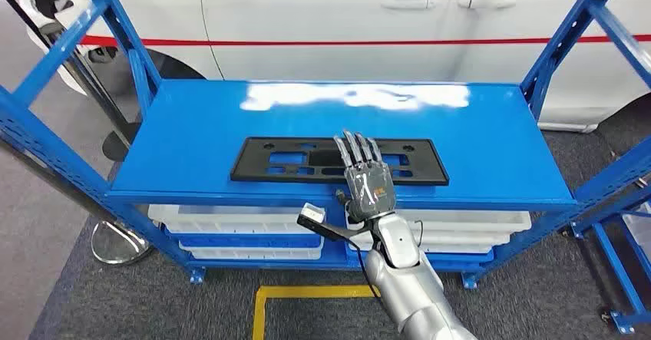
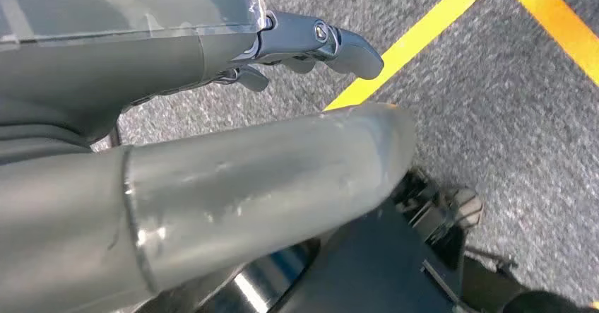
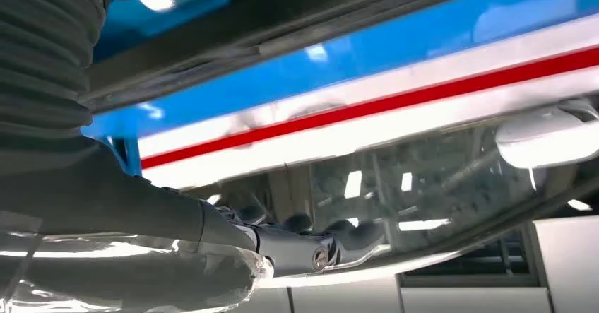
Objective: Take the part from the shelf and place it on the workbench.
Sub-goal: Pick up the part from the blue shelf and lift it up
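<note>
Right hand [image 1: 367, 183] reaches over the front edge of the blue shelf [image 1: 192, 144], fingers spread flat above the black part [image 1: 292, 160], which lies near that front edge. Left hand [image 2: 212, 51] hangs over grey floor [image 2: 508, 115], fingers extended, holding nothing.

Top blue metal shelf [image 1: 192, 136]: bare blue deck on every side of the flat black slotted plastic part [image 1: 307, 160], widest at the left and toward the rear. Open from above; no level over it.

Slanted blue steel uprights [image 1: 115, 18] close the left rear corner; matching uprights [image 1: 572, 25] close the right rear.

White car body with red stripe [image 1: 345, 18] stands just behind the shelf, blocking the far side.

Front edge is open. Right hand [image 1: 367, 177] lies over the part's right half, fingers [image 1: 355, 150] spread flat.

White plastic trays [image 1: 230, 217] sit on the level below.
</note>
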You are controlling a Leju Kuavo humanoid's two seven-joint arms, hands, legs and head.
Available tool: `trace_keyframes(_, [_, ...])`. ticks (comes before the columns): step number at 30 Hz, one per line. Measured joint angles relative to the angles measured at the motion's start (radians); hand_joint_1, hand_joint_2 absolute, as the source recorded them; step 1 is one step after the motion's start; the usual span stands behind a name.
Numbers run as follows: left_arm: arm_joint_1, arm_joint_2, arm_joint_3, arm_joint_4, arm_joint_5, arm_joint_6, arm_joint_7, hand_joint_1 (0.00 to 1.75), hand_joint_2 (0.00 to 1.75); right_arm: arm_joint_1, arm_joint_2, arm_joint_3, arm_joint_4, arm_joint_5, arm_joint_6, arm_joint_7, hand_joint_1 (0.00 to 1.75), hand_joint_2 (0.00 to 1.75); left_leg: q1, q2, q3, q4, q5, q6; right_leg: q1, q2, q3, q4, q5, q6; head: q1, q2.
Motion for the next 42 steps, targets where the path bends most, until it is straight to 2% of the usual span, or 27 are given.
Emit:
trace_keyframes(3, [-0.001,0.0,0.0,0.0,0.0,0.0,-0.002,0.0,0.0,-0.001,0.001,0.004,-0.001,0.0,0.0,0.001,0.0,1.75,0.002,0.002,0.004,0.006,-0.012,-0.011,-0.003,0.002,0.014,-0.01,-0.006,-0.012,0.0,0.0])
trace_keyframes(4, [-0.001,0.0,0.0,-0.001,-0.001,0.0,-0.002,0.0,0.0,-0.003,0.001,0.006,-0.002,0.0,0.0,0.001,0.0,1.75,0.003,0.002,-0.005,0.033,-0.025,-0.017,-0.006,0.001,0.024,-0.016,-0.01,-0.018,0.0,0.0])
trace_keyframes(5, [-0.002,0.0,0.0,-0.001,-0.001,0.0,-0.003,0.0,0.0,-0.003,0.002,0.008,-0.003,0.0,0.0,0.001,0.0,1.75,0.004,0.003,-0.03,0.082,-0.044,-0.021,-0.007,0.0,0.035,-0.021,-0.015,-0.023,0.0,0.0])
trace_keyframes(7, [0.0,0.0,0.001,-0.001,-0.001,0.0,-0.003,0.0,0.0,-0.002,0.003,0.011,-0.003,0.0,0.0,0.001,0.0,1.75,0.007,0.003,-0.112,0.217,-0.085,-0.028,-0.006,-0.001,0.051,-0.023,-0.028,-0.028,0.0,0.0])
trace_keyframes(8, [0.002,0.0,0.001,-0.001,-0.001,0.0,-0.003,0.0,0.0,0.0,0.003,0.012,-0.003,0.0,0.0,0.001,0.0,1.75,0.008,0.003,-0.151,0.269,-0.09,-0.03,-0.006,-0.001,0.058,-0.022,-0.035,-0.028,0.0,0.0])
trace_keyframes(9, [0.004,0.0,0.002,-0.001,-0.001,0.0,-0.003,0.0,0.0,0.002,0.003,0.013,-0.002,0.0,0.0,0.001,0.0,1.75,0.009,0.003,-0.176,0.288,-0.075,-0.032,-0.005,0.0,0.067,-0.022,-0.042,-0.028,0.0,0.0])
trace_keyframes(10, [0.006,0.0,0.002,-0.001,-0.001,0.0,-0.002,0.0,0.0,0.003,0.003,0.014,-0.002,0.0,0.0,0.001,0.0,1.75,0.01,0.003,-0.182,0.267,-0.039,-0.031,-0.005,0.001,0.078,-0.022,-0.05,-0.026,0.0,0.0])
trace_keyframes(12, [0.008,0.001,0.004,-0.001,-0.001,0.0,-0.003,0.0,0.0,0.004,0.003,0.015,-0.002,-0.001,0.0,0.002,0.0,1.75,0.009,0.003,-0.151,0.146,0.061,-0.025,-0.007,0.003,0.101,-0.021,-0.067,-0.021,0.0,0.0])
trace_keyframes(13, [0.007,0.001,0.006,-0.001,0.0,0.001,-0.003,0.0,0.0,0.003,0.003,0.016,-0.002,-0.001,0.0,0.004,0.0,1.75,0.005,0.002,-0.131,0.089,0.095,-0.021,-0.007,0.004,0.107,-0.018,-0.075,-0.017,-0.001,0.0])
trace_keyframes(14, [0.006,0.002,0.008,-0.001,0.0,0.002,-0.004,0.0,0.0,0.002,0.003,0.018,-0.002,-0.002,0.0,0.006,0.0,1.75,0.001,0.002,-0.115,0.048,0.108,-0.015,-0.007,0.005,0.109,-0.016,-0.081,-0.012,-0.001,0.0])
trace_keyframes(16, [0.003,0.003,0.011,-0.001,0.0,0.007,-0.007,0.0,0.0,0.003,0.004,0.021,-0.003,-0.003,0.0,0.01,0.0,1.75,-0.005,0.001,-0.106,0.024,0.098,-0.004,-0.007,0.005,0.106,-0.016,-0.086,-0.003,-0.003,0.0])
trace_keyframes(17, [0.002,0.003,0.013,-0.001,0.0,0.01,-0.01,0.0,0.0,0.003,0.004,0.022,-0.004,-0.004,0.0,0.01,0.32,1.75,-0.004,0.001,-0.101,0.017,0.093,0.002,-0.006,0.005,0.106,-0.018,-0.089,0.002,-0.003,0.0])
trace_keyframes(19, [0.003,0.003,0.014,-0.001,0.0,0.016,-0.016,0.0,0.0,0.002,0.004,0.023,-0.008,-0.007,0.0,0.01,1.19,1.75,0.0,0.001,-0.09,0.005,0.09,0.013,-0.006,0.003,0.101,0.004,-0.104,0.011,-0.002,0.0])
trace_keyframes(20, [0.001,0.003,0.015,-0.002,0.0,0.019,-0.019,0.0,0.0,0.0,0.004,0.023,-0.01,-0.011,0.0,0.01,1.63,1.75,0.003,0.002,-0.084,0.0,0.089,0.018,-0.006,0.002,0.082,0.042,-0.123,0.015,-0.002,0.0])
trace_keyframes(21, [-0.001,0.003,0.015,-0.002,-0.001,0.022,-0.022,0.0,0.0,-0.001,0.003,0.023,-0.011,-0.016,0.0,0.009,1.75,1.75,0.002,0.002,-0.08,-0.002,0.086,0.023,-0.007,0.002,0.05,0.1,-0.146,0.017,-0.002,0.0])
trace_keyframes(23, [-0.004,0.002,0.016,-0.002,-0.002,0.025,-0.026,0.0,0.0,-0.001,0.0,0.023,-0.009,-0.026,0.0,0.006,1.75,1.75,0.001,0.003,-0.077,0.001,0.08,0.03,-0.007,0.002,-0.033,0.225,-0.183,0.018,-0.001,0.0])
trace_keyframes(24, [-0.005,0.002,0.017,-0.002,-0.002,0.026,-0.028,0.0,0.0,0.0,-0.002,0.023,-0.007,-0.03,0.0,0.003,1.75,1.75,0.001,0.002,-0.076,0.003,0.076,0.031,-0.008,0.002,-0.061,0.256,-0.178,0.019,-0.001,0.0])
trace_keyframes(25, [-0.005,0.002,0.017,-0.002,-0.002,0.027,-0.029,0.0,0.0,-0.001,-0.004,0.023,-0.006,-0.034,0.0,0.0,1.75,1.75,0.001,0.002,-0.074,0.006,0.071,0.031,-0.009,0.002,-0.07,0.249,-0.152,0.018,-0.001,0.0])
trace_keyframes(27, [-0.005,0.001,0.019,-0.002,-0.001,0.029,-0.034,0.0,0.0,-0.003,-0.006,0.023,-0.005,-0.039,0.0,-0.004,1.75,1.75,0.001,0.0,-0.067,0.013,0.061,0.027,-0.009,0.001,-0.037,0.139,-0.067,0.014,-0.001,0.0])
trace_keyframes(29, [-0.007,-0.001,0.022,-0.002,0.001,0.031,-0.04,0.0,0.0,-0.008,-0.007,0.023,-0.007,-0.04,0.0,-0.01,1.75,1.75,-0.003,-0.001,-0.064,0.02,0.051,0.02,-0.006,0.001,0.006,0.033,-0.022,0.008,-0.002,0.0])
trace_keyframes(34, [-0.017,-0.001,0.035,-0.002,0.006,0.04,-0.05,0.0,0.0,-0.014,-0.008,0.023,-0.021,-0.042,0.0,-0.017,1.75,1.75,-0.001,0.0,-0.067,0.035,0.034,-0.006,-0.005,0.004,0.024,-0.004,-0.02,-0.011,-0.002,0.0])
trace_keyframes(36, [-0.022,-0.001,0.039,-0.002,0.007,0.042,-0.053,0.0,0.0,-0.02,-0.008,0.023,-0.029,-0.043,0.0,-0.02,1.75,1.75,0.003,0.002,-0.103,0.115,-0.012,-0.015,-0.008,0.001,0.031,-0.01,-0.019,-0.019,-0.002,0.0])
trace_keyframes(38, [-0.023,-0.001,0.043,-0.002,0.008,0.043,-0.054,0.0,0.0,-0.024,-0.008,0.023,-0.033,-0.046,0.0,-0.02,1.75,1.75,0.007,0.002,-0.167,0.241,-0.063,-0.023,-0.008,-0.001,0.032,-0.01,-0.021,-0.024,-0.002,0.0])
trace_keyframes(39, [-0.023,-0.001,0.045,-0.002,0.008,0.043,-0.054,0.0,0.0,-0.024,-0.008,0.024,-0.035,-0.048,0.0,-0.021,1.75,1.75,0.008,0.002,-0.191,0.282,-0.07,-0.025,-0.008,-0.001,0.033,-0.01,-0.022,-0.024,-0.002,0.0])
trace_keyframes(40, [-0.023,-0.001,0.047,-0.002,0.008,0.044,-0.054,0.0,0.0,-0.024,-0.008,0.025,-0.038,-0.05,0.0,-0.021,1.75,1.75,0.01,0.002,-0.197,0.287,-0.056,-0.027,-0.008,0.0,0.034,-0.009,-0.024,-0.024,-0.002,0.0])
trace_keyframes(41, [-0.024,-0.001,0.048,-0.002,0.009,0.044,-0.054,0.0,0.0,-0.024,-0.008,0.026,-0.041,-0.053,0.0,-0.022,1.75,1.75,0.011,0.002,-0.185,0.253,-0.026,-0.027,-0.008,0.0,0.036,-0.009,-0.025,-0.023,-0.002,0.0])
trace_keyframes(42, [-0.025,-0.001,0.05,-0.002,0.009,0.045,-0.054,0.0,0.0,-0.025,-0.008,0.028,-0.044,-0.055,0.0,-0.023,1.75,1.75,0.011,0.002,-0.157,0.189,0.014,-0.025,-0.008,0.001,0.04,-0.009,-0.027,-0.021,-0.002,0.0])
